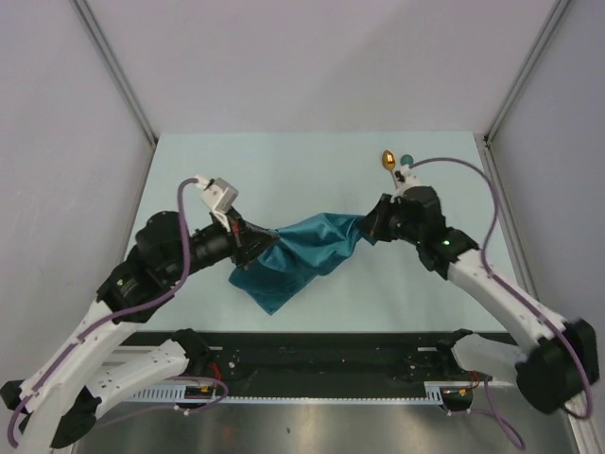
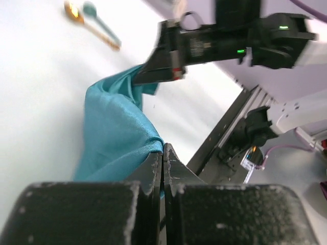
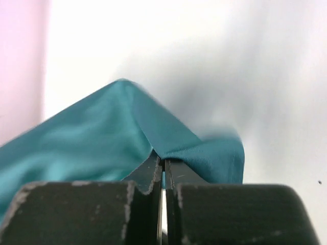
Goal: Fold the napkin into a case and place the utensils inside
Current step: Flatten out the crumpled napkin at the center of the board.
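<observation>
The teal napkin hangs stretched between my two grippers above the table, its lower corner drooping toward the near edge. My left gripper is shut on its left edge; the left wrist view shows the cloth pinched at my left gripper. My right gripper is shut on the right corner, and the right wrist view shows cloth clamped at my right gripper. The utensils lie at the far right: a gold spoon and a teal spoon, also seen as the gold spoon and teal spoon. No case is formed.
The pale table is bounded by grey walls and two slanted frame posts. A black rail runs along the near edge between the arm bases.
</observation>
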Robot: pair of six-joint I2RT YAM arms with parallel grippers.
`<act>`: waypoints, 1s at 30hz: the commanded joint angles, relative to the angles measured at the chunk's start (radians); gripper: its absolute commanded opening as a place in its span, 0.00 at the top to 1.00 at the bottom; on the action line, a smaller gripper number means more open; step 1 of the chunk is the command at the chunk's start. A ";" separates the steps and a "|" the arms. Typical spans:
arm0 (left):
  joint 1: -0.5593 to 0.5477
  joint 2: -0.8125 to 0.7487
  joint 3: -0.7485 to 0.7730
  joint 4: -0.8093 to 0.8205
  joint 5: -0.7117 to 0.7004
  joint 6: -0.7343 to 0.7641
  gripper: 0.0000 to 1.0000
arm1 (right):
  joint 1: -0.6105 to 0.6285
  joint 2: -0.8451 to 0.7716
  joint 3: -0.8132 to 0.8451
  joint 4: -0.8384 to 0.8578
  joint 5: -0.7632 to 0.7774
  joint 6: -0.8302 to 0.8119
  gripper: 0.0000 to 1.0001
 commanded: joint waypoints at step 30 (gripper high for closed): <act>0.499 0.638 0.206 0.003 -0.240 -0.167 0.01 | -0.167 0.964 1.406 -0.675 -0.204 -0.320 0.46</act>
